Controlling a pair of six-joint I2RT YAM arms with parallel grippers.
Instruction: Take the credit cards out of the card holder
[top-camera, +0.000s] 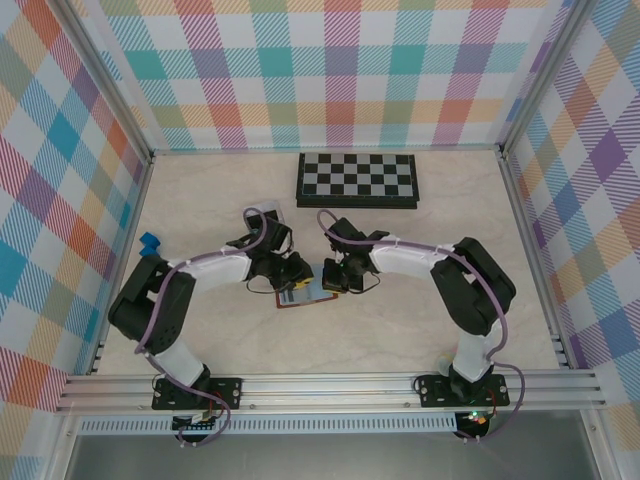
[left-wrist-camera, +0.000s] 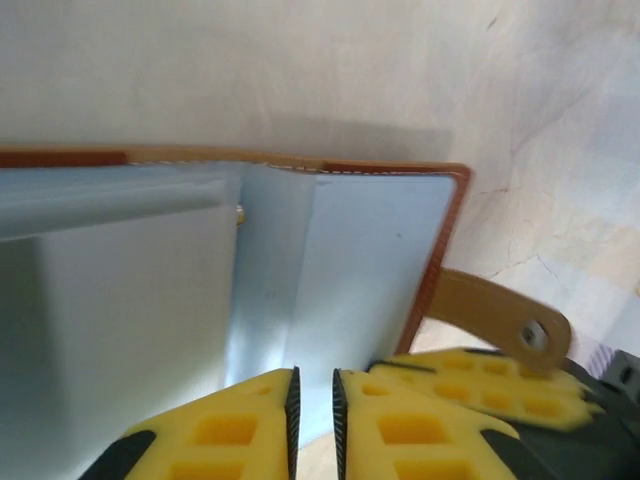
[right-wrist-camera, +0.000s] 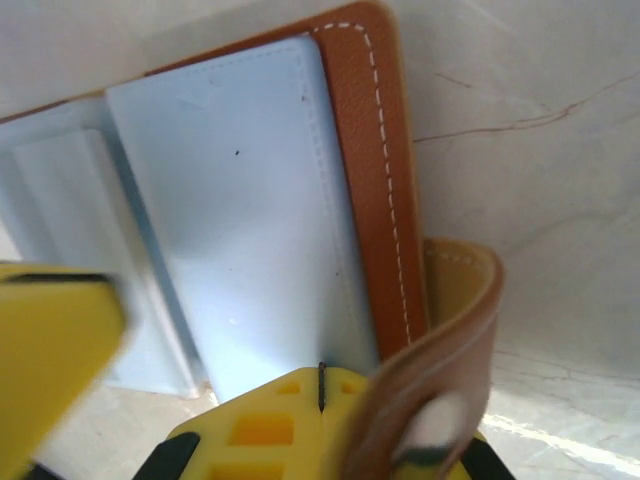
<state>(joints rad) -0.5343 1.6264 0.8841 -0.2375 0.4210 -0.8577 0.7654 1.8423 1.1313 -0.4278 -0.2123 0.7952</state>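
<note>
Looking past the left gripper (left-wrist-camera: 313, 400) at 6 o'clock, yellow fingers a narrow slit apart, onto the opened card holder (left-wrist-camera: 360, 260), its clasp tab (left-wrist-camera: 490, 310) at 4 o'clock above a second yellow finger (left-wrist-camera: 480, 385), marble tabletop (left-wrist-camera: 300, 70) at 12 o'clock.

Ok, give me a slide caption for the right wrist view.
Right gripper closed at the open card holder's blue-lined edge, its brown clasp tab curling alongside.
</note>
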